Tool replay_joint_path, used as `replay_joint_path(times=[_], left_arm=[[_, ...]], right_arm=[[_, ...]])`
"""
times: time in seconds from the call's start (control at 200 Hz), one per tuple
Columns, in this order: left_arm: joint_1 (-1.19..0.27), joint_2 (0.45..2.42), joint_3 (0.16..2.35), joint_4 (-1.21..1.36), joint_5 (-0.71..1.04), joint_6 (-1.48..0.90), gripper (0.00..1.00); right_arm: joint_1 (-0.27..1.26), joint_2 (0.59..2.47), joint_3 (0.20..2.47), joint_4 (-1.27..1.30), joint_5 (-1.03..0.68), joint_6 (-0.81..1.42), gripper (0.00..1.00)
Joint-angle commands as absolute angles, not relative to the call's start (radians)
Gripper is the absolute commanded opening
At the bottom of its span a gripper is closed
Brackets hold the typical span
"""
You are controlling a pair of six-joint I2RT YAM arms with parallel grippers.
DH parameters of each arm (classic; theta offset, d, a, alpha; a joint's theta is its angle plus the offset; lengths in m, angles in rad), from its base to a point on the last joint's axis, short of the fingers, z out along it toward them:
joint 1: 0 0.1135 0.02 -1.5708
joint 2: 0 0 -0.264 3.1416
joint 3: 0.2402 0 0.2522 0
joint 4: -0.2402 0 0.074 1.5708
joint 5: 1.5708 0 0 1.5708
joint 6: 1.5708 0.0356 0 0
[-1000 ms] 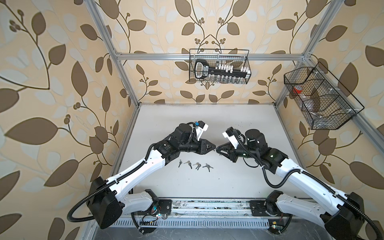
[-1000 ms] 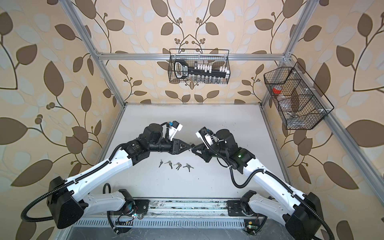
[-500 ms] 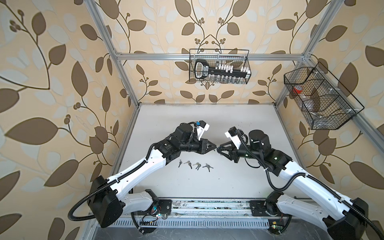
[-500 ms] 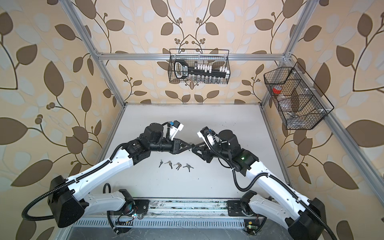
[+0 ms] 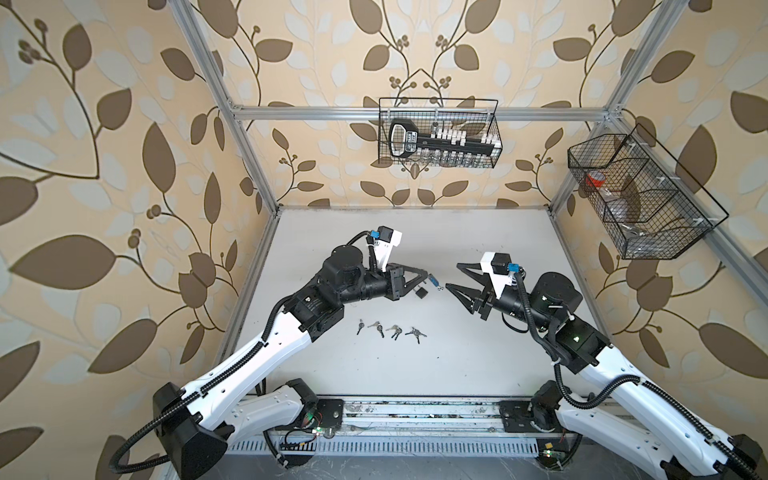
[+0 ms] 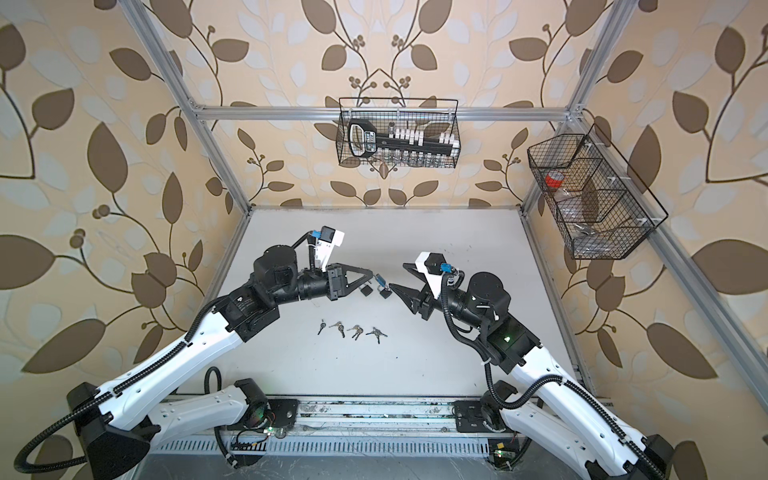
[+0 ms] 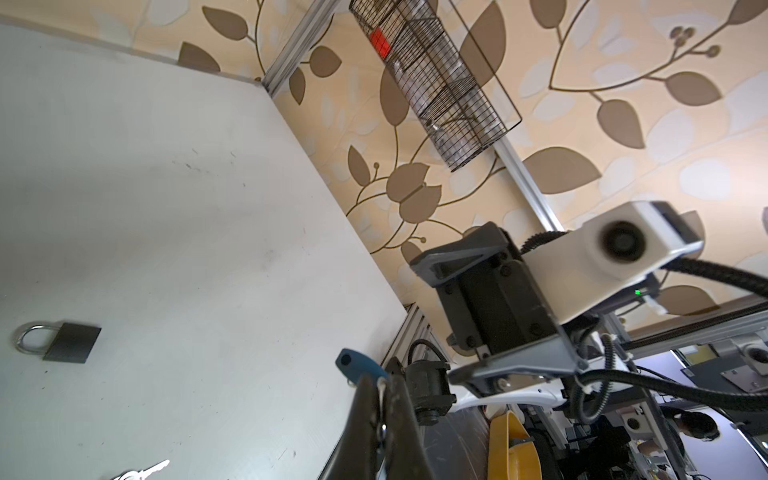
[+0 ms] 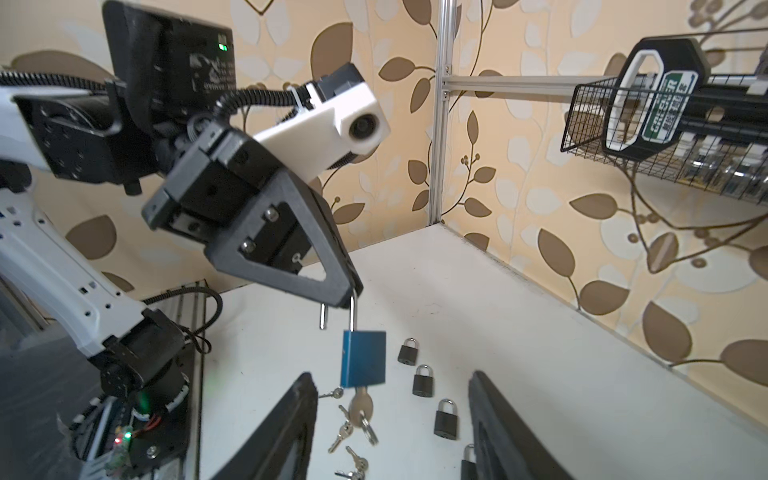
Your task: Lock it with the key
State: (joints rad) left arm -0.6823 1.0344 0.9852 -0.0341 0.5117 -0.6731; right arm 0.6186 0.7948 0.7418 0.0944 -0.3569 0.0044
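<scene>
On the tabletop (image 5: 457,374) up front: key bunches (image 5: 388,330). Above, right end effector (image 5: 452,275) just opened and backed off the key (image 8: 361,403), which hangs in the blue padlock (image 8: 362,359). The left end effector (image 8: 353,297) is clamped on its shackle (image 8: 352,316), which looks unlatched, so not locked yet. Behind, rear basket (image 5: 494,124) holds an oversized key (image 5: 405,139); side basket (image 5: 648,245) something red (image 5: 596,179), unclear what.

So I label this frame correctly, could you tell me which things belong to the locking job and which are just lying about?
In the job: blue padlock, hanging by its shackle from the left gripper; key in its underside; right gripper, open.
Lying about, apparently: black padlocks; loose key bunches; back basket; side basket.
</scene>
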Motion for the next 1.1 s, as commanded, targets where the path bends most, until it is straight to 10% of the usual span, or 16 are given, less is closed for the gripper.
replay_joint_path(times=[0.0, 0.565, 1.095], left_arm=[[-0.691, 1.001, 0.966, 0.102, 0.492, -0.737, 0.00], [-0.691, 1.023, 0.953, 0.192, 0.570, -0.788, 0.00], [-0.690, 1.015, 0.972, 0.187, 0.575, -0.776, 0.00]], right_arm=[[0.641, 0.796, 0.710, 0.209, -0.385, -0.038, 0.56], [0.893, 0.893, 0.782, 0.174, 0.022, -0.153, 0.43], [0.894, 0.871, 0.800, 0.153, -0.106, -0.077, 0.22]])
